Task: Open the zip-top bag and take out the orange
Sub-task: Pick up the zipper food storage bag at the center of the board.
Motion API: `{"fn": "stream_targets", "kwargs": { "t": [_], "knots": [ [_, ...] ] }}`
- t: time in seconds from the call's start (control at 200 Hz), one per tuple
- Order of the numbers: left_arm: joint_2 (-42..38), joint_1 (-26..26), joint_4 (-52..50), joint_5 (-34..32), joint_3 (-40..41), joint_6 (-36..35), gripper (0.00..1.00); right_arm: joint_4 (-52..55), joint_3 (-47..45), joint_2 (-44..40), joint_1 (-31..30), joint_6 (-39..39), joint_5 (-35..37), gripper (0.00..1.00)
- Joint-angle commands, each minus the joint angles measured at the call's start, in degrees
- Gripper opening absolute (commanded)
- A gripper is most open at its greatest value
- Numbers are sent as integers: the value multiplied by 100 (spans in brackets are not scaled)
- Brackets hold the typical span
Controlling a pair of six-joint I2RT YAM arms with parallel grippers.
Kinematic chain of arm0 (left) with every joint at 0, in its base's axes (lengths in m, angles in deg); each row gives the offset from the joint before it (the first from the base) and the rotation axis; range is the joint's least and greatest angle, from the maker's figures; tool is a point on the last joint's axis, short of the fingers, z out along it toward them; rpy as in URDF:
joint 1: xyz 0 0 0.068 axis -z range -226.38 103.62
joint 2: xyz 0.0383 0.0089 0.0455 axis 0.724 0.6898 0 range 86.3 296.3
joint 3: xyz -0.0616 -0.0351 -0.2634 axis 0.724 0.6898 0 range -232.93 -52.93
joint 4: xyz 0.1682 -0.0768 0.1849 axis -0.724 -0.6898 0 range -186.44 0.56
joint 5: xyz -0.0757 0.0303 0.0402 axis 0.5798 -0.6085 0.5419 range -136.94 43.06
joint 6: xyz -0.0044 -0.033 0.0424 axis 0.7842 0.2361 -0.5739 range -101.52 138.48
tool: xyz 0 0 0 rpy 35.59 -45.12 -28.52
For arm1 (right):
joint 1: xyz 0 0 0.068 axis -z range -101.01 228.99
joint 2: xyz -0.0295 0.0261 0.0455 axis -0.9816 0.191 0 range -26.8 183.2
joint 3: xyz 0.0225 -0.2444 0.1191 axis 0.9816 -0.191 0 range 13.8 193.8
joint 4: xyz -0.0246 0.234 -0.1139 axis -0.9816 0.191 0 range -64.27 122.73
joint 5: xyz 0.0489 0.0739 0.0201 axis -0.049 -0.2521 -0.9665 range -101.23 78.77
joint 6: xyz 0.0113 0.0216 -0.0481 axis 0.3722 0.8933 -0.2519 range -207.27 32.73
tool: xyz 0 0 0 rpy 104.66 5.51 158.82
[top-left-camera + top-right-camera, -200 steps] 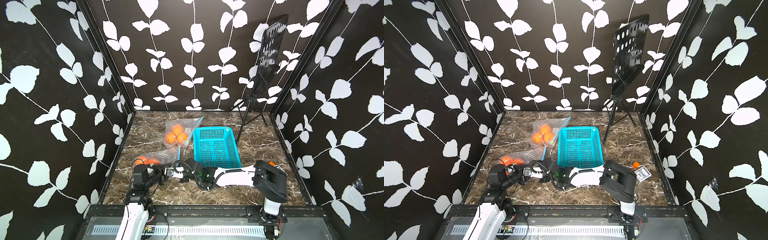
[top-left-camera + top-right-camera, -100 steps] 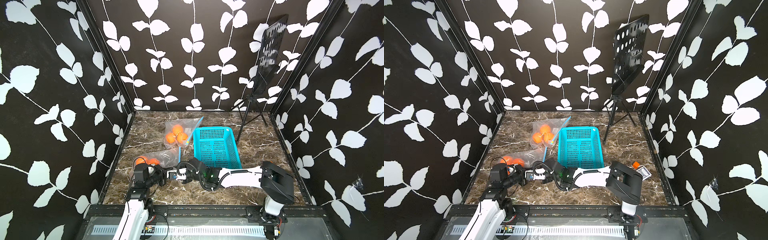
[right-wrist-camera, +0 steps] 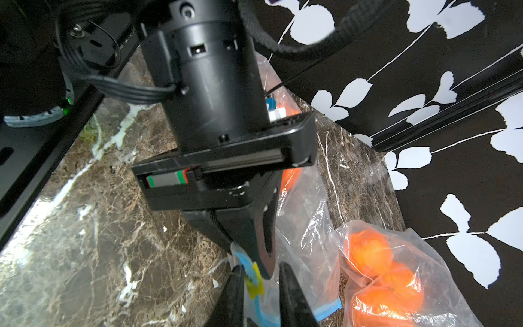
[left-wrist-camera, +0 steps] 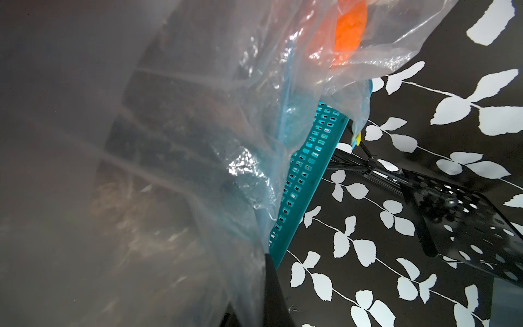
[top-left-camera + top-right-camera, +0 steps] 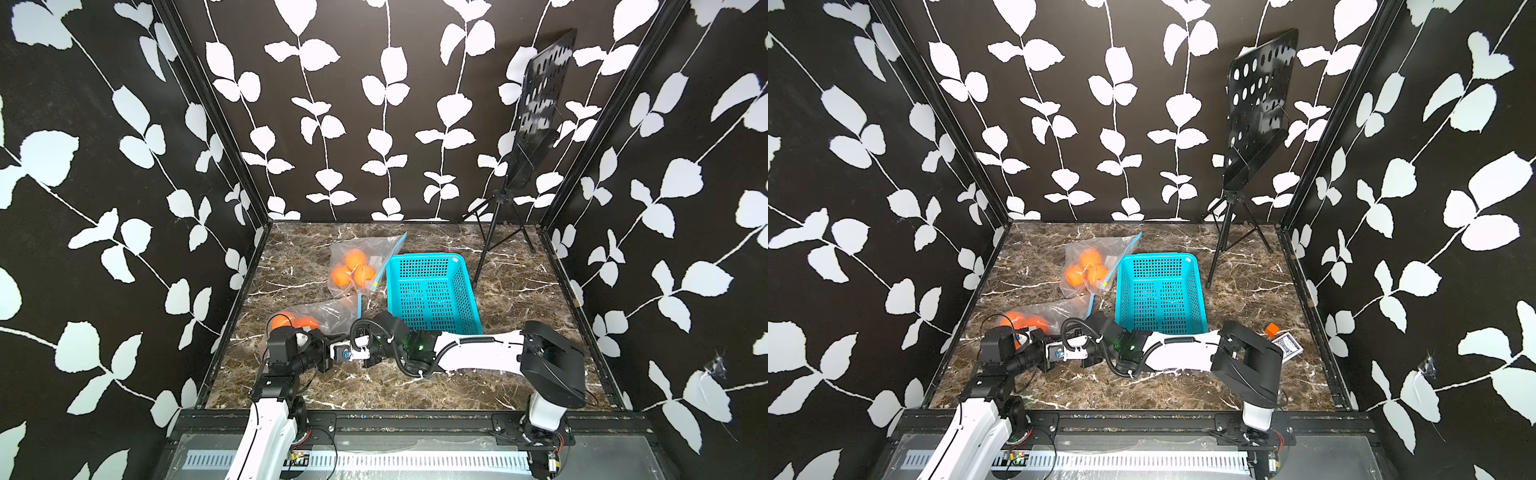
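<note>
I count two zip-top bags: far bag [image 5: 376, 253], near bag [image 5: 332, 311]. Five oranges [image 5: 355, 259] in sight: three in far bag, two in near bag. One teal basket [image 5: 424, 257]. One music stand [image 5: 540, 108]. One card box [image 5: 1287, 345]. One small orange block [image 5: 1272, 329].

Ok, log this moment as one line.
left fingers: shut on near bag edge | right fingers: open, astride yellow slider | oranges: inside bag | basket: empty
</note>
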Motion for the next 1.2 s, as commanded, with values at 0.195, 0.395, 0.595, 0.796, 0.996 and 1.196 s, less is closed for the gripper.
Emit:
{"fn": "stream_targets", "kwargs": {
  "t": [0.195,0.395,0.595,0.796,0.996,1.196],
  "knots": [
    [-40,18,-77,140,-176,-158,0,123,151,122,104,16,-310,8],
    [-54,22,-286,129,-240,-190,17,169,96,43,175,84,-357,0],
    [-481,93,-674,59,-433,-12,49,318,225,63,168,132,-214,0],
    [-834,684,-781,-479,-537,127,48,256,349,89,166,342,-200,1],
    [-529,751,-543,-490,-436,4,8,365,303,-8,171,339,-231,0],
    [-393,756,-471,-488,-575,-215,0,390,195,-65,167,193,-5,0]
  ]
}}
